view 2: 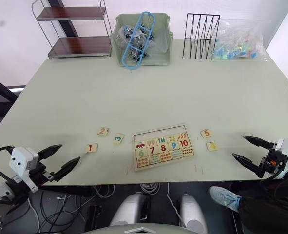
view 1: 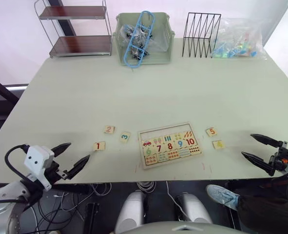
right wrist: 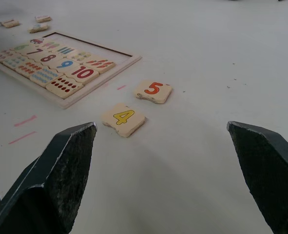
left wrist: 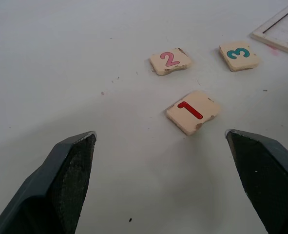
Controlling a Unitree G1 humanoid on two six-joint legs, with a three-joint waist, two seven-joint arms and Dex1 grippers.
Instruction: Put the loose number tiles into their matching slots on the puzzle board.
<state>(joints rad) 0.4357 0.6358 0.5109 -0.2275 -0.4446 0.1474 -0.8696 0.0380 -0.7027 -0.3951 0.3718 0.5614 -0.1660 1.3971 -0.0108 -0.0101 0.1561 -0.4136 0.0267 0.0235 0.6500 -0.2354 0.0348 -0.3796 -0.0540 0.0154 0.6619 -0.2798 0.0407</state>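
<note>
Left hand (view 1: 71, 159) spread wide, empty, low over the counter (view 1: 134, 92) near edge – aimed at tile 1 (view 1: 99, 146), likely the first pick. Tiles 2 (view 1: 109, 129) and 3 (view 1: 125, 136) flat just beyond it, left of the puzzle board (view 1: 169, 145). Board's top row empty, presumably the 1–5 slots; 6 to 10 seated below with picture tiles. Tiles 5 (view 1: 211, 131) and 4 (view 1: 218, 144) lying right of the board, split so each arm gets its own side. Right hand (view 1: 253, 147) also spread apart, nothing held, pointing toward 4. Readable print: red 1, pink 2, teal 3, yellow 4, orange-red 5 – no brand visible.
</note>
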